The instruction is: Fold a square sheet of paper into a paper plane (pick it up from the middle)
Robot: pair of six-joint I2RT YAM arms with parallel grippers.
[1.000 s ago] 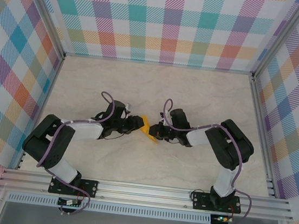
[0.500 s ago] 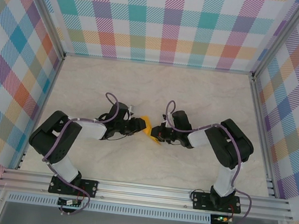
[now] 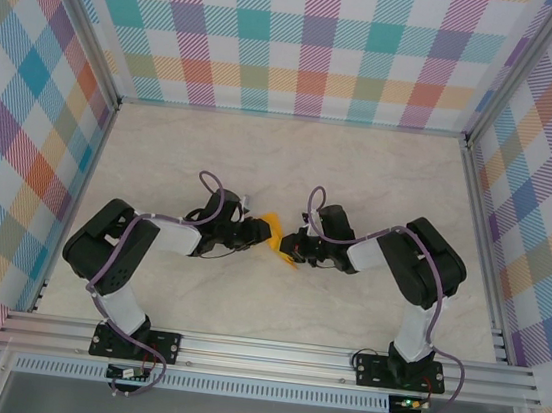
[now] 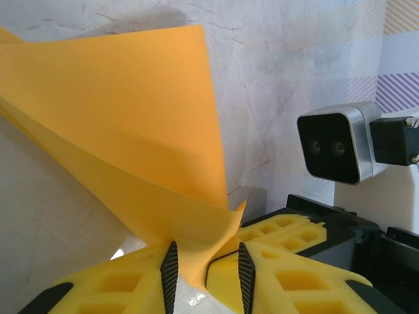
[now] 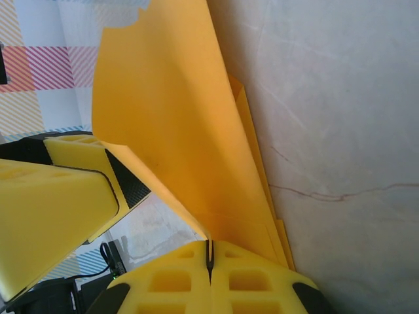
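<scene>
Roughly midway, I'd judge: the square sheet of paper (image 3: 275, 235) is up off the counter (image 3: 380, 179) at mid-frame between both arms. It is creased into layers but is no pointed dart yet, so the wing folds remain. My right fingers (image 5: 255, 281) are pressed together on its edge. My left fingers (image 4: 124, 284) stand narrowly apart around a corner, not visibly pinching it. I count one sheet and two pairs of fingers.

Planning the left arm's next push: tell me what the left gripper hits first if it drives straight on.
The creased orange-yellow paper sheet, sitting between the parted jaws of the left gripper. Past it, depth unclear, probably the right gripper, shut on the same sheet.
</scene>
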